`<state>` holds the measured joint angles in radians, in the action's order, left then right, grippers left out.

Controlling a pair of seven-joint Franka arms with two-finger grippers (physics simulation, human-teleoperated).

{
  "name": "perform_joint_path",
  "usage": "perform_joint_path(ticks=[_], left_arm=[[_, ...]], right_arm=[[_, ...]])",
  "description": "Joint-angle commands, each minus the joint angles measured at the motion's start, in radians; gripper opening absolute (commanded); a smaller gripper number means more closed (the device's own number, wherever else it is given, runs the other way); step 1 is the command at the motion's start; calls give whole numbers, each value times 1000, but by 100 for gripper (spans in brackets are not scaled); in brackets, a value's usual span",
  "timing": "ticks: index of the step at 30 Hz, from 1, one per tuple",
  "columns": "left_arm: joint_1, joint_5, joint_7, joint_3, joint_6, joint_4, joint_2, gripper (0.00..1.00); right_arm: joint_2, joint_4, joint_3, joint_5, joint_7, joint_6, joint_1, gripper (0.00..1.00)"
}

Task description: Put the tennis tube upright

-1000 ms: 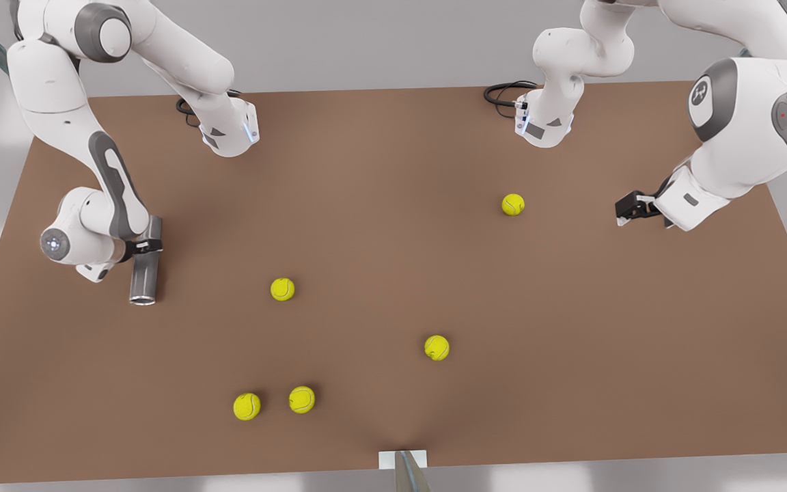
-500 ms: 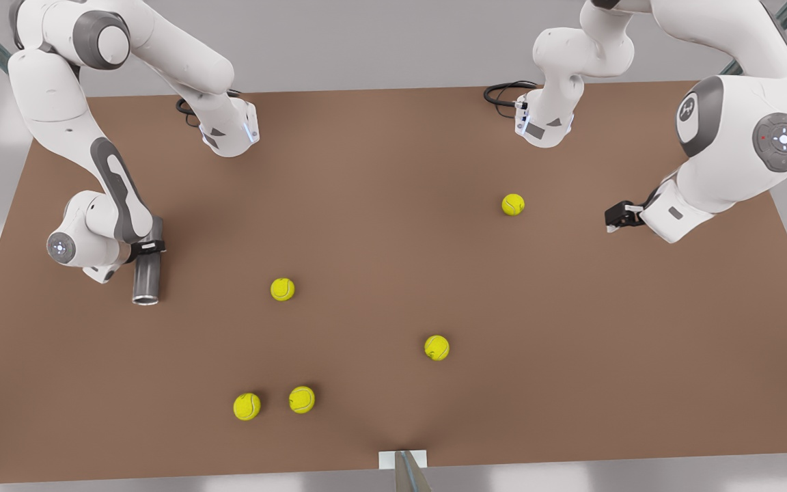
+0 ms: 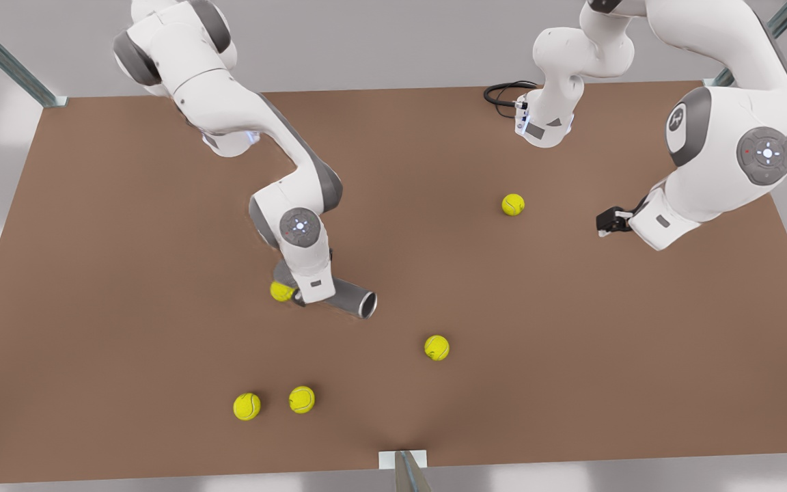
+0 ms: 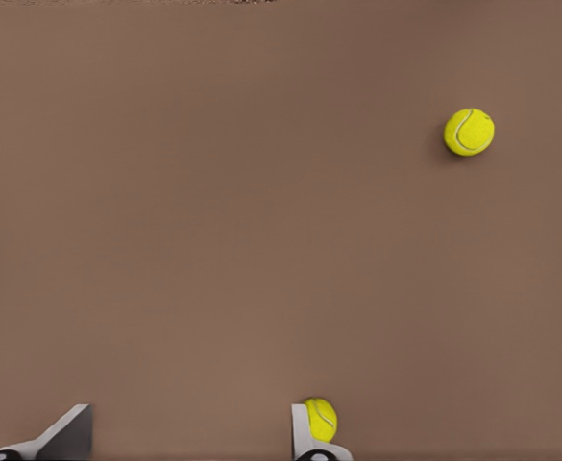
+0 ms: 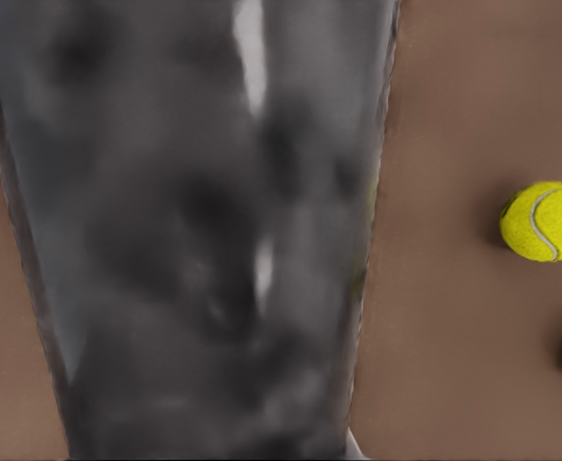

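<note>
Though claw-held, tennis tube (image 3: 352, 298) flat, mouth rightward.

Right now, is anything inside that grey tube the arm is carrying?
The tennis tube has its open end facing the front camera: it looks dark and hollow, with no ball at its mouth. Deeper in, its own wall hides the rest.

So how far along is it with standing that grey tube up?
Done: the right hand seems to grip the tennis tube. In hand: the tube hangs tilted, open end sideways. Left: turn it upright and set it on the table. The left hand waits open.
</note>
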<state>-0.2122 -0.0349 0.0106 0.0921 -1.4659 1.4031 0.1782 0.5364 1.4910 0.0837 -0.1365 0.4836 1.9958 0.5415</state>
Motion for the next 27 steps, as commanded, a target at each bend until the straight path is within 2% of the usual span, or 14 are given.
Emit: perform_joint_path(ticks=[1,2,3,5,13,16,17,21,23,25,26,27], left_arm=[[0,0,6,0,-2,-3,0,100],[0,0,5,1,-2,-3,0,100],[2,-2,3,2,-4,-3,12,100],[4,-2,-1,3,-19,-3,15,100],[0,-2,0,2,-21,-3,30,100],[2,-16,0,2,-22,-3,38,100],[2,-16,2,2,-27,-3,38,100],[4,-16,2,2,-33,-3,38,100],[4,-34,-9,0,-14,11,40,100],[82,-117,-332,5,45,88,47,100],[111,-138,-466,6,45,132,52,100],[145,-193,-624,8,42,171,79,100]], right_arm=[[88,-109,-1,-28,3,-57,95,58],[138,-161,-2,-28,-59,-48,149,59],[165,-178,-54,-28,-48,0,227,59],[195,-198,-58,-26,-5,51,293,59],[343,-204,-58,0,-16,187,357,60],[355,-201,-58,0,-19,207,357,94],[356,-201,-58,0,-19,209,357,100],[344,-199,-59,21,-16,209,387,100],[257,-193,-59,115,-17,158,391,100],[99,-196,-59,231,-33,-14,361,100],[5,-196,-59,303,-80,-180,286,100],[-94,-196,-58,334,-272,-400,158,100]])
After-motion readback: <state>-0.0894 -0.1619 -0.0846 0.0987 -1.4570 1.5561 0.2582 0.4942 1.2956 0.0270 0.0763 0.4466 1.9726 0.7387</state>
